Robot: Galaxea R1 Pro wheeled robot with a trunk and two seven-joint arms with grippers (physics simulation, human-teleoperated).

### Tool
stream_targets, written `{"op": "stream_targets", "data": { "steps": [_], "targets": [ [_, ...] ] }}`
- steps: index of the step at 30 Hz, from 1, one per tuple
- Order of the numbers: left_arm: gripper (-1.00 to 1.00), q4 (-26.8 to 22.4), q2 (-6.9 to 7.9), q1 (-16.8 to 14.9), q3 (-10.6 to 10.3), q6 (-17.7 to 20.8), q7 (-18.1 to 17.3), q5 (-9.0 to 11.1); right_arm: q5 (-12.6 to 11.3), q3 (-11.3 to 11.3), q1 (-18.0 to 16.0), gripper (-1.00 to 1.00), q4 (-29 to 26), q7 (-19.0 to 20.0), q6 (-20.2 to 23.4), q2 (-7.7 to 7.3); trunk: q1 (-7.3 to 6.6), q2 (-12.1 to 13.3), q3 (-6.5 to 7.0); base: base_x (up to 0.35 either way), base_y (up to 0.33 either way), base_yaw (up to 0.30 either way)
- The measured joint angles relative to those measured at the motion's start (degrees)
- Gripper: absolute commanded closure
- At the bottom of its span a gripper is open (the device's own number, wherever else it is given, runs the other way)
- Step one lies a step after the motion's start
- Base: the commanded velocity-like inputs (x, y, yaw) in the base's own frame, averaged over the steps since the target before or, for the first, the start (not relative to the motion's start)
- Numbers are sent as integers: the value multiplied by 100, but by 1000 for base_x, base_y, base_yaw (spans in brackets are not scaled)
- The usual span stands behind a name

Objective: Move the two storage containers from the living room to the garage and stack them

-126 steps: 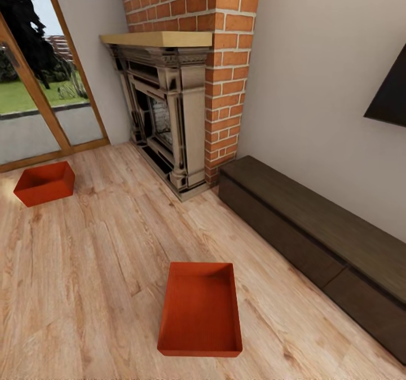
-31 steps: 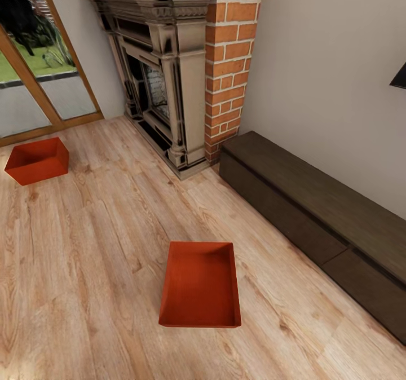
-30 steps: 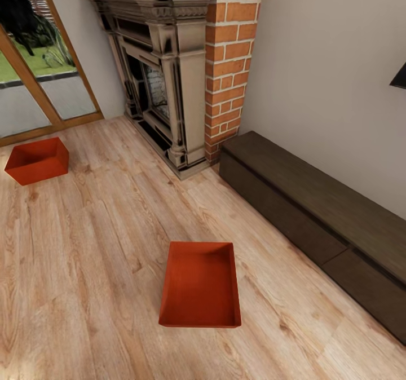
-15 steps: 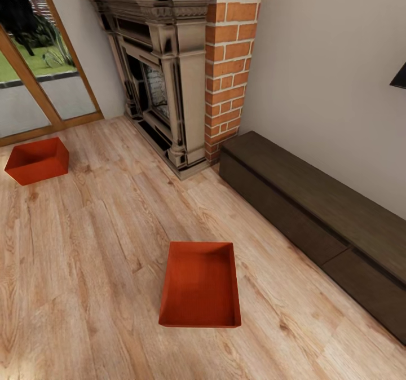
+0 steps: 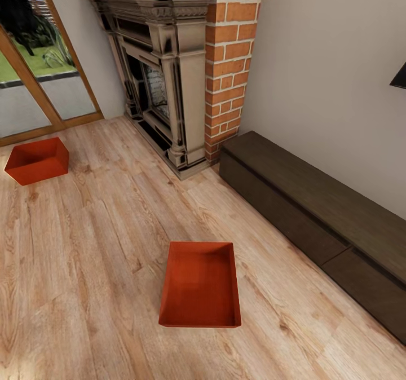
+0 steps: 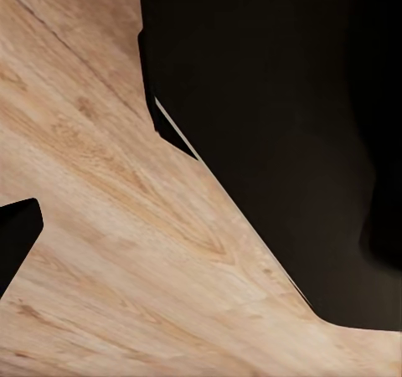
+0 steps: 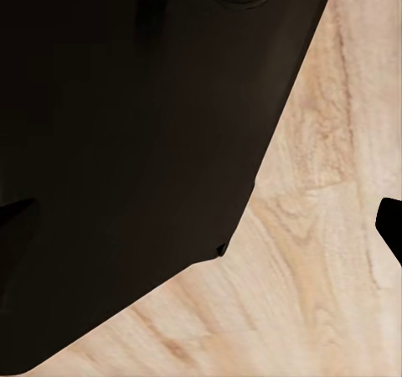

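Nothing had moved since half a second before: both storage containers (image 5: 200,284) (image 5: 36,160) sat apart on the plank floor (image 5: 84,267); gripper states couldn't be told.

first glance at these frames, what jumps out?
The red-orange storage container lying open-topped on the light wood-plank floor in the near middle of the head view, empty. Its twin, the second container, sits farther off at the left by the glass doors. Behind them rises the brick-and-dark-stone fireplace, with a long dark low cabinet running along the wall to its right.
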Motion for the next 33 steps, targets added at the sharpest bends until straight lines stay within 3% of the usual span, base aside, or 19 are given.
{"op": "stream_targets", "data": {
  "steps": [25, 29, 33],
  "targets": [
    [-100, -57, -70, -1, 18, 14, -16, -16, 14, 15, -2, -100, -99, -4, 29, 26, 0, 0, 0, 0, 0, 0],
    [-100, -957, -147, -4, 1, 109, -25, -21, -2, 10, 15, -100, -783, -94, 103, -18, 0, 0, 1, 0, 0, 0],
    [-100, -2351, -148, -8, 8, 620, -18, 2, -9, -15, -216, -100, -1413, -541, 386, -21, 0, 0, 2, 0, 0, 0]
  ]
}}
